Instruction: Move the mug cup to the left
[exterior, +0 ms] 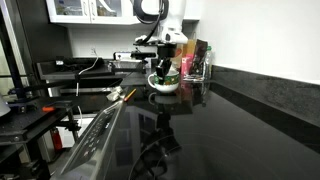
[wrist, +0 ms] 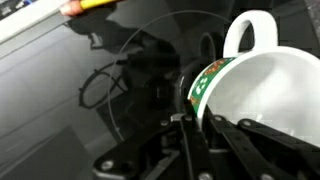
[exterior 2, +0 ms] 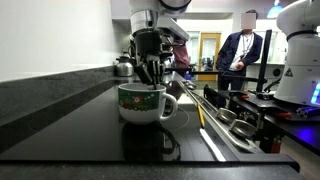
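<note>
1. Surface. The desk (exterior: 235,135) is a glossy black top. It mirrors the arm and the room so strongly that in the wrist view I read reflections across most of its bare area (wrist: 60,95). A low dark upstand (exterior 2: 45,90) runs along one long edge, with a white wall (exterior: 265,35) above it.

2. Task item. The mug cup (exterior 2: 142,102) stands upright on the desk, near the end of the desk where the arm stands in an exterior view (exterior: 163,83). Its own reflection lies directly beneath it. In the wrist view its handle (wrist: 250,30) points away from the camera.

3. Gripper. The gripper (wrist: 198,125) comes down onto the mug cup from above. The jaws straddle the rim, one inside the bowl and one outside against the green band, and I read them as clamped on the wall.

4. Surroundings. A few packets and a bottle (exterior: 197,62) stand just behind the mug cup. A yellow object (exterior: 122,95) lies near the desk edge. Glass-fronted cabinets (exterior: 90,10) hang above the far bench. A person (exterior 2: 240,50) stands in the background, and a white robot arm (exterior 2: 300,45) stands beside them.
</note>
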You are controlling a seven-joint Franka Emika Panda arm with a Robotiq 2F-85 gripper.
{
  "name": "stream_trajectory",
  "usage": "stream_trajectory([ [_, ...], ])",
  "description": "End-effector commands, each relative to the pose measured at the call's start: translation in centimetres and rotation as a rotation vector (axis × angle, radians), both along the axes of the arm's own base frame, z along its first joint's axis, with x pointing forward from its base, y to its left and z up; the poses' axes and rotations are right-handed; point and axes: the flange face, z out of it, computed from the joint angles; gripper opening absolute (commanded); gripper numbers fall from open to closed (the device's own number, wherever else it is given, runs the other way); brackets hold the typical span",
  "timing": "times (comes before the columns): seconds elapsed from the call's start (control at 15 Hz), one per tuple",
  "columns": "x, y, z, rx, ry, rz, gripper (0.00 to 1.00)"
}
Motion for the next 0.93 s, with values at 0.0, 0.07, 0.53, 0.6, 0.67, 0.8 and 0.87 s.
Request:
stream_trajectory([
  [0.0, -0.3, -0.2, 0.8, -0.01, -0.028, -0.007, 0.35],
  [0.07, -0.3, -0.3, 0.8, 0.005, -0.027, 0.005, 0.37],
  [0.53, -1.4, -0.6, 6.8, -0.009, -0.045, 0.037, 0.88],
  [0.6, -1.6, -0.7, 8.3, -0.02, -0.068, 0.03, 0.95],
  [0.67, -1.9, -0.9, 9.9, -0.035, -0.09, 0.03, 1.0],
  [0.8, -2.4, -1.0, 12.4, -0.041, -0.114, 0.049, 1.0],
  [0.87, -2.9, -0.9, 13.4, -0.041, -0.12, 0.062, 1.0],
])
